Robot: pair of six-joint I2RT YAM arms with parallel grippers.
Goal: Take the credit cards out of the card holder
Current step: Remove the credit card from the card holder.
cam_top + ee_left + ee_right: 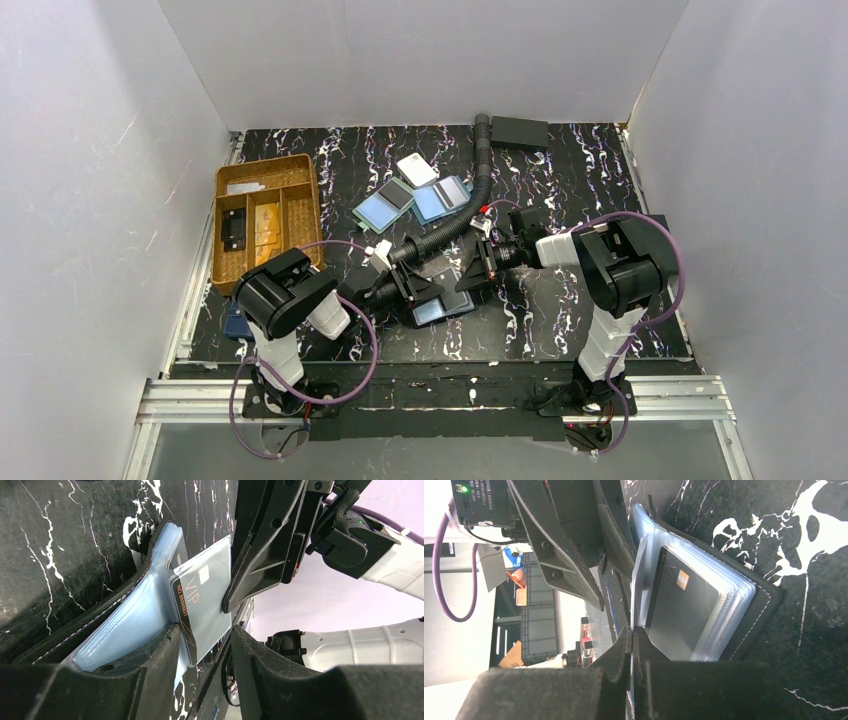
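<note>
Fingers (150, 680) of the left pincer (204, 630) stand a little apart. The corner of a see-through plastic sleeve (210, 565) with a card in it pokes into the gap between them. The right pincer (631, 636) is squeezed closed on the thin edge of one such sleeve.

The sleeves belong to the small flat black fold-open card holder (768, 597). It lies open on the black bench with white squiggly marks (560, 300), in the middle, between the two pincers. Its stack of sleeves is fanned up.

Inside the front sleeve sits a dark credit card (679, 610) with a small gold chip square. Gold letters along one edge say "VIP". Beside them is "NO 8888", then more numbers too small to read. The card is not out of its sleeve yet.

A small black box with a green light (479, 502) on the left arm has tiny white print that I cannot read well.

Farther back, a black ribbed hose (455, 228) curves over the bench. Past it lie two blue-and-dark flat rectangles (385, 207) and a small white rounded tag (416, 168). Off to the left stands a brown woven basket (262, 160) split into boxes.
</note>
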